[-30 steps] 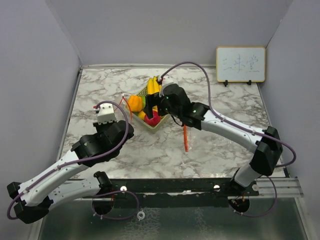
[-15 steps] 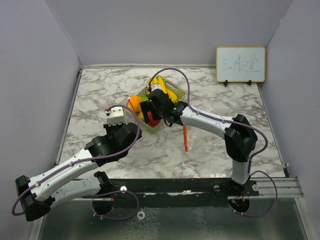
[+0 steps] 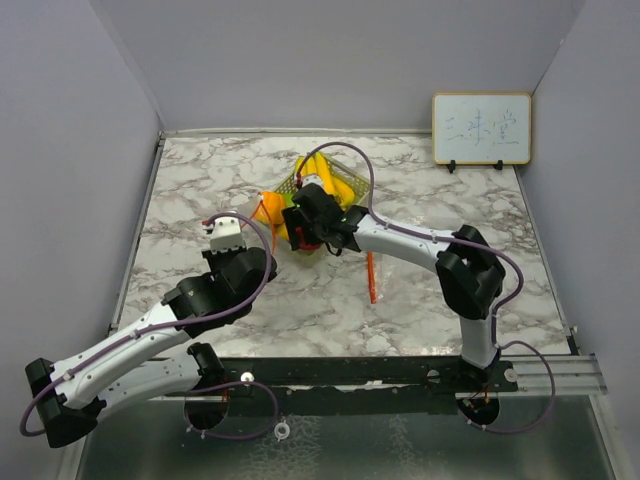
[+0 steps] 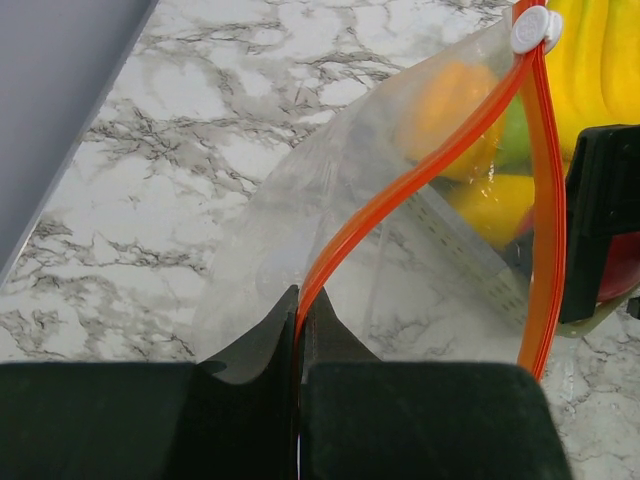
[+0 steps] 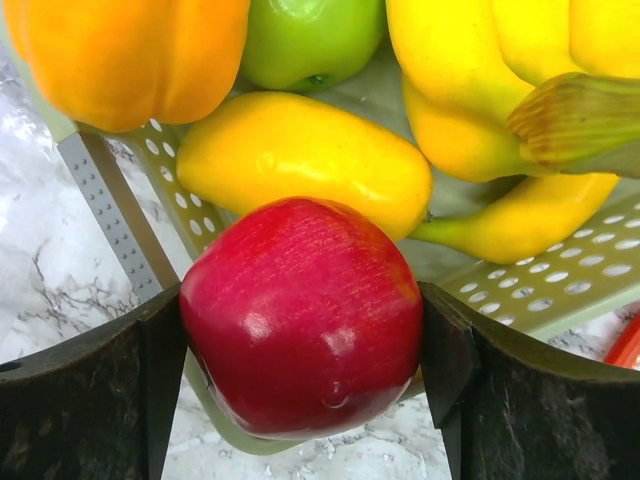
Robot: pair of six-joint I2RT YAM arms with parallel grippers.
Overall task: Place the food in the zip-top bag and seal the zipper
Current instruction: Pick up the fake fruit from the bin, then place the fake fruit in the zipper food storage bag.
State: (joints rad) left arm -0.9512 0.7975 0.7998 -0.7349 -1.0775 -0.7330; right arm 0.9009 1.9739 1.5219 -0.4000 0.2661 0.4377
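Right claw (image 5: 300,345) clamped on glossy red toy apple (image 5: 300,310), held between its fingers over rim of pale green perforated basket (image 5: 115,215). Left claw (image 4: 300,312) pinched shut on edge of clear orange-zippered bag (image 4: 400,190); bag mouth lies just left of right claw.

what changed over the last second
The right arm's elbow folded in and the right pincer shifted slightly left and nearer at the basket, now gripping the red apple. The left pincer, shut on the zip-top bag, edged right. Orange strip and whiteboard stayed put.
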